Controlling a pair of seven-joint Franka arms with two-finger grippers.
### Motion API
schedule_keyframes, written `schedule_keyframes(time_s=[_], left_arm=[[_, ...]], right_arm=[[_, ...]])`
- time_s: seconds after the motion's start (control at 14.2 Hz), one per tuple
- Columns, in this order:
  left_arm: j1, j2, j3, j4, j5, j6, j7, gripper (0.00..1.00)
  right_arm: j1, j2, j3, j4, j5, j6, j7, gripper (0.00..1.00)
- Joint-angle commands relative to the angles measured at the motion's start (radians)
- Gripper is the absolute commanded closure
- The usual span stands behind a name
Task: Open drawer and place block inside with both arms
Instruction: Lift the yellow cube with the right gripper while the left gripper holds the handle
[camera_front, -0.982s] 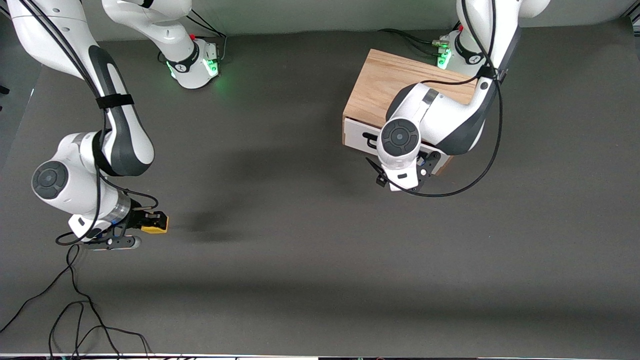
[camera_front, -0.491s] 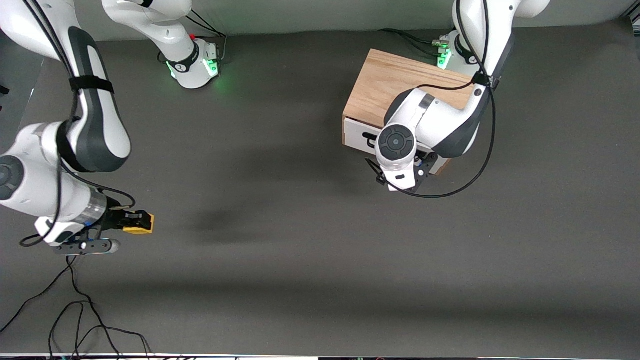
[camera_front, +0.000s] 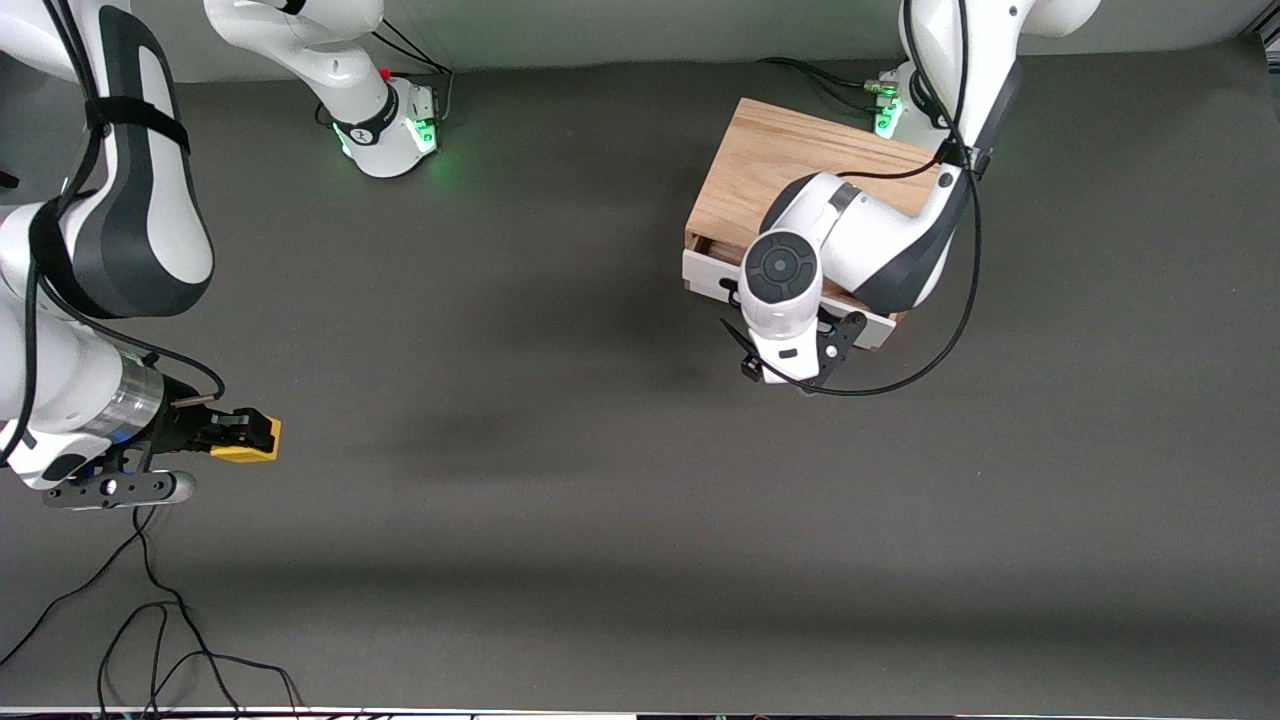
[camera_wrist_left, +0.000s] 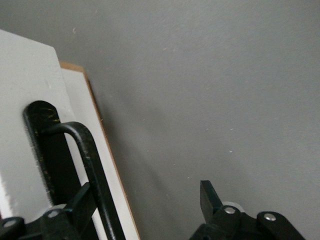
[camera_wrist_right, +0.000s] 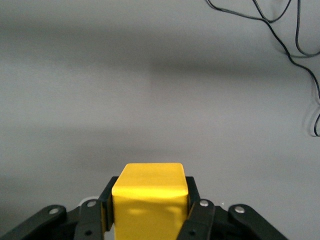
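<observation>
The table (camera_front: 600, 480) carries a wooden box (camera_front: 770, 165) near the edge where the arm bases stand, toward the left arm's end. The drawer (camera_front: 705, 275) sits in the side of the box that faces the front camera and stands slightly pulled out, a thin strip of wood interior showing above its white front panel.

The left arm (camera_front: 870, 240) reaches over the box top, and the left gripper (camera_front: 795, 375) hangs in front of the drawer panel. In the left wrist view its fingers stand wide apart, with one finger (camera_wrist_left: 85, 197) hooked against the black handle (camera_wrist_left: 87, 165) rather than clamped on it.

The right arm (camera_front: 120, 220) hangs over the table's edge at the right arm's end. The right gripper (camera_front: 235, 432) is clenched on the block (camera_front: 250, 445), which it holds clear of the table surface; the right wrist view shows the yellow block (camera_wrist_right: 150, 200) seated squarely between both fingers.

Step in hand, as judged: opening the drawer.
- Pull straight out along the drawer's travel, so that the finger stays behind the handle and does not slip off its end.
- Draw the drawer out far enough for the block to pass between panel and box.
- Keep the block gripped and clear of the left arm until the opening is wide.
</observation>
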Motion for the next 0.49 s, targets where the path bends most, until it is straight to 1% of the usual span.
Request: schedule_keyframes(time_s=[0.0,0.14,0.28,0.42], left_arm=[[-0.014,-0.012,0.011,0.047,0.072,0.005,0.009,0.08],[-0.008,-0.010,0.011,0.059,0.097,0.036,0.012,0.08],[-0.002,0.000,0.011,0.058,0.095,0.071,0.017,0.07],[-0.002,0.013,0.010,0.056,0.084,0.070,0.018,0.06]], right_arm=[[0.002,0.006,0.014,0.060,-0.002,-0.025,0.002,0.66],[0.002,0.006,0.035,0.071,0.004,-0.025,0.004,0.66],[0.002,0.007,0.040,0.086,0.006,-0.026,0.004,0.66],[0.002,0.009,0.058,0.097,0.010,-0.040,0.048,0.66]])
